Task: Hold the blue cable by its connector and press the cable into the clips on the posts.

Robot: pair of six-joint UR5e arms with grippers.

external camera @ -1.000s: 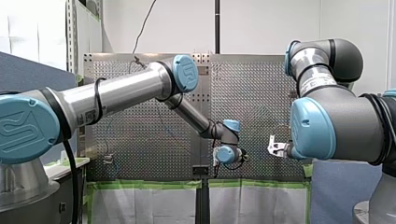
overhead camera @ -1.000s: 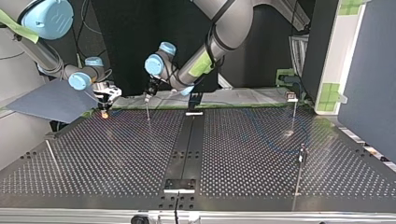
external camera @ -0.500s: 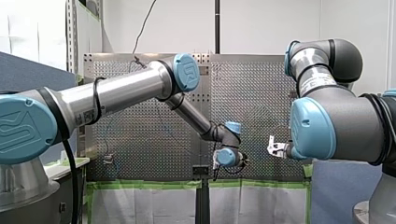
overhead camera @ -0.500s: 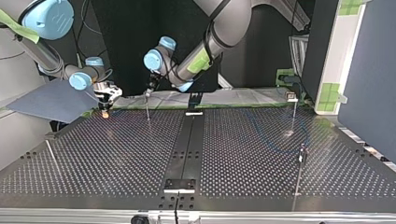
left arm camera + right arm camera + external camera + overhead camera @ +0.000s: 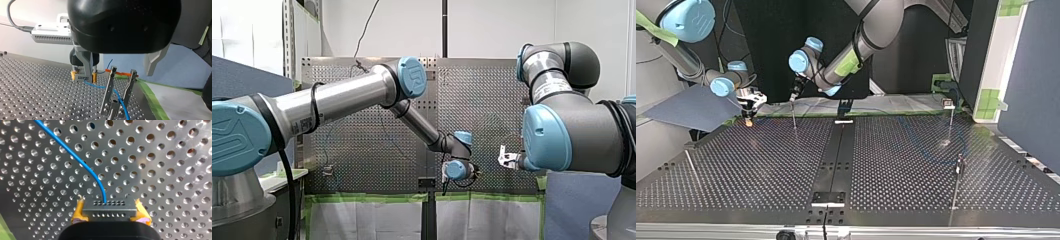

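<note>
In the right wrist view my right gripper [image 5: 110, 213] is shut, its yellow pads [image 5: 78, 213] clamped on the grey connector [image 5: 109, 206]. The blue cable [image 5: 75, 155] leaves that connector and curves away over the perforated table. In the left wrist view my left gripper [image 5: 119, 75] hangs open, its metal fingers [image 5: 153, 61] wide apart over a forked clip post [image 5: 108, 96]. The blue cable [image 5: 100, 86] runs from the connector [image 5: 82, 78] down between the post's two prongs. In the top view my left gripper [image 5: 794, 96] sits over a thin post [image 5: 794, 117], with my right gripper [image 5: 750, 106] beside it.
More thin posts stand at the top view's right [image 5: 950, 117] [image 5: 958, 172], and a slanted rod [image 5: 692, 167] at its left. A black rail [image 5: 836, 155] runs down the table's middle. Green tape [image 5: 150, 92] lines the table's edge near the clip post.
My left arm's wrist has shifted a little toward the top view's upper edge, over the post. My right arm and the connector have stayed put.
</note>
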